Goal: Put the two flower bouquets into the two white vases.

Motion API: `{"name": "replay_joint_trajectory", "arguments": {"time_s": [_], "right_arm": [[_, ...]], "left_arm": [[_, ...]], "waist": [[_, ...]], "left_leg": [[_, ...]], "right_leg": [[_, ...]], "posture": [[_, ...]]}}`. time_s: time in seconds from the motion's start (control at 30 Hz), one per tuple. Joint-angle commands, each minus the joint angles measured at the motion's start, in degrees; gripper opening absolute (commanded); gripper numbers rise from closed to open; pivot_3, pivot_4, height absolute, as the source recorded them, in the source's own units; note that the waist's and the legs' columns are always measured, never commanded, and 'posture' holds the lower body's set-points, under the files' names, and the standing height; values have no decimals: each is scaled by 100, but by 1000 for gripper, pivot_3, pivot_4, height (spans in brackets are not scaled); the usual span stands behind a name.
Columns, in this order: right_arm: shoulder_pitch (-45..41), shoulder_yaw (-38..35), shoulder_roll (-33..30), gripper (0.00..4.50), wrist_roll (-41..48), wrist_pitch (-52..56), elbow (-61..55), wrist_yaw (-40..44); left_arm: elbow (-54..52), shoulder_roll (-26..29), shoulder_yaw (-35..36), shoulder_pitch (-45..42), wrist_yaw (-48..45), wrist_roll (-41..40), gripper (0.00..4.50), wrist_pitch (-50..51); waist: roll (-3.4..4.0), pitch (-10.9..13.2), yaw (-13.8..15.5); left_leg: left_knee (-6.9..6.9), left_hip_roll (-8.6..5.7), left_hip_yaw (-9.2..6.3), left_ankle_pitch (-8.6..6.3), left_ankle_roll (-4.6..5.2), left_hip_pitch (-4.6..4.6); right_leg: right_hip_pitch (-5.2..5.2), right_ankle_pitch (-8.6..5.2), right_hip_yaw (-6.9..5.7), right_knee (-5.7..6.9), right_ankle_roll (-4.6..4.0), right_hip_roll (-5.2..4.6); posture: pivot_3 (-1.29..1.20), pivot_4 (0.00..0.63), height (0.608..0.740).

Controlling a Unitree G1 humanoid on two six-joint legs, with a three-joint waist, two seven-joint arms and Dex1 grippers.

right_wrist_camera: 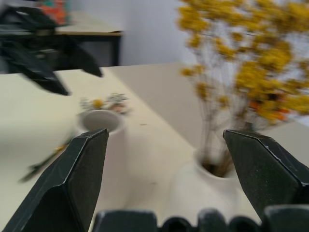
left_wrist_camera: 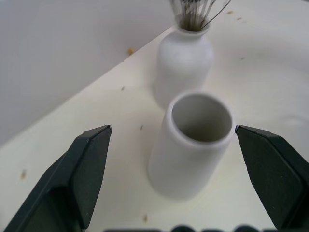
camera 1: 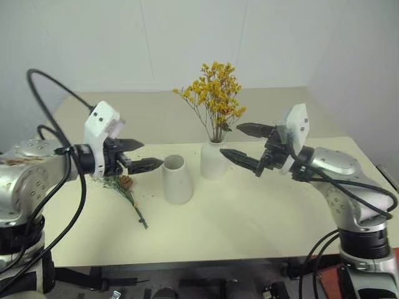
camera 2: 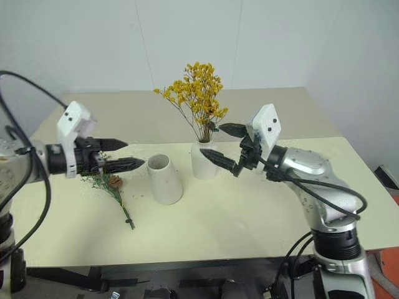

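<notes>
The tall spray of yellow-orange blossoms [camera 1: 215, 93] stands upright in the narrow-necked white vase [camera 1: 213, 161]. Left of it stands the wide-mouthed cylinder vase [camera 1: 176, 179], which is empty. The smaller dried bunch [camera 1: 126, 189] lies flat on the table left of the cylinder. My left gripper [camera 1: 140, 154] hangs open above that bunch, pointing at the cylinder's rim [left_wrist_camera: 200, 118], with nothing between its fingers. On the other side my right gripper [camera 1: 240, 143] is open just right of the bottle vase [right_wrist_camera: 203, 188], apart from the stems, holding nothing.
The cream table [camera 1: 262, 218] runs back to a white wall. Small bits of dried flower litter the tabletop around the vases. Black cables loop off both arms.
</notes>
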Motion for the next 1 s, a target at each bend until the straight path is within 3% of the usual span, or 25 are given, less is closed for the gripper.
{"name": "replay_joint_trajectory", "arguments": {"time_s": [0.03,0.2,0.3,0.37,0.43,0.6,0.8,1.0], "right_arm": [[-179,-46,-194,4474,337,64,-259,376],[-82,226,-333,4474,226,-120,-440,652],[-194,434,-290,4474,73,-268,-327,736],[-272,507,-237,4474,28,-342,-249,776],[-316,548,-184,4474,17,-401,-209,832],[-377,712,-69,4474,-63,-594,-164,962],[-449,787,69,4474,-120,-766,-145,1018],[-433,800,140,4474,-186,-810,-215,971]], "left_arm": [[-390,100,800,345,587,-594,4500,527],[-247,672,1650,1396,1991,-2759,4500,530],[917,2027,1278,1964,3175,-5028,4500,530],[1224,3030,885,2821,4497,-6901,4500,-486],[1327,3385,588,3283,5245,-7599,4500,-1286],[1458,3161,-407,2956,6256,-7629,4500,-2127],[1888,1831,-1801,1727,7974,-7629,4500,-2399],[2322,770,-2264,1133,9375,-7629,4500,-2399]], "waist": [[0,0,-2],[-5,-2,-1],[-11,-1,15],[-11,0,18],[0,4,50],[0,5,135],[-4,3,185],[-20,-4,196]], "left_leg": [[0,0,0,0,0,4],[-1,8,-1,-1,-2,32],[-2,11,-4,-6,-9,42],[-3,12,-2,-9,-14,50],[-7,19,-2,-16,-26,65],[-10,10,13,-18,-29,75],[-9,8,15,-19,-33,66],[-7,4,9,-22,-48,58]], "right_leg": [[2,-1,1,0,1,0],[30,-1,-1,-2,-1,2],[37,-2,-2,-1,-1,0],[38,-6,0,0,6,-1],[45,-2,10,0,-1,-12],[54,-1,11,-5,-8,-2],[54,2,12,-11,-11,-1],[52,4,10,-15,-9,-4]], "posture": [[0,150,740],[0,150,740],[0,150,740],[0,150,740],[0,150,740],[0,150,740],[0,150,740],[0,150,740]]}}
